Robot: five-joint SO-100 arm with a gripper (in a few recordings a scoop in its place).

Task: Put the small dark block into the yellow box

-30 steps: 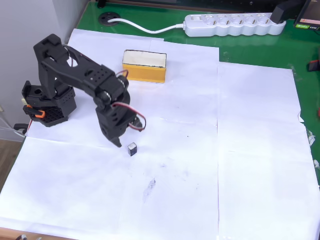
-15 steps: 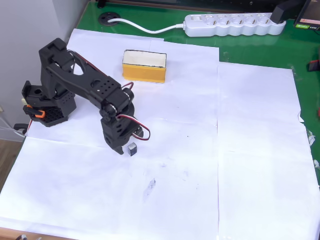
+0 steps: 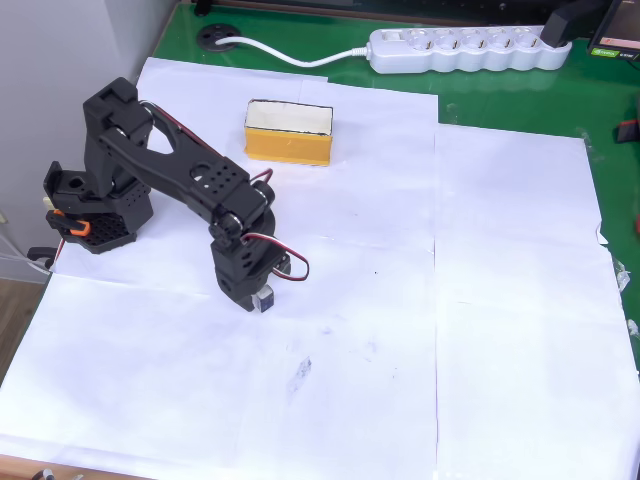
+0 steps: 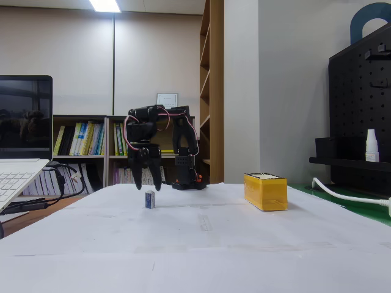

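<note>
Black two-finger pincer [image 4: 147, 180] is hanging spread wide directly above the tiny black cube with shiny grey top [image 4: 149, 199], not touching, lined up to straddle it; mustard-yellow rectangular box [image 3: 288, 132] is sitting well apart from cube on paper-covered surface [image 3: 480, 330], awaiting delivery.

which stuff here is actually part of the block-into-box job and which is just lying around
Part of the job:
- small dark block, on the white paper under the gripper, whose jaws stand open above it
- yellow box, open side up, apart from the block

Just lying about:
- white power strip and its cable
- laptop
- small white bottle on the pegboard shelf
</note>
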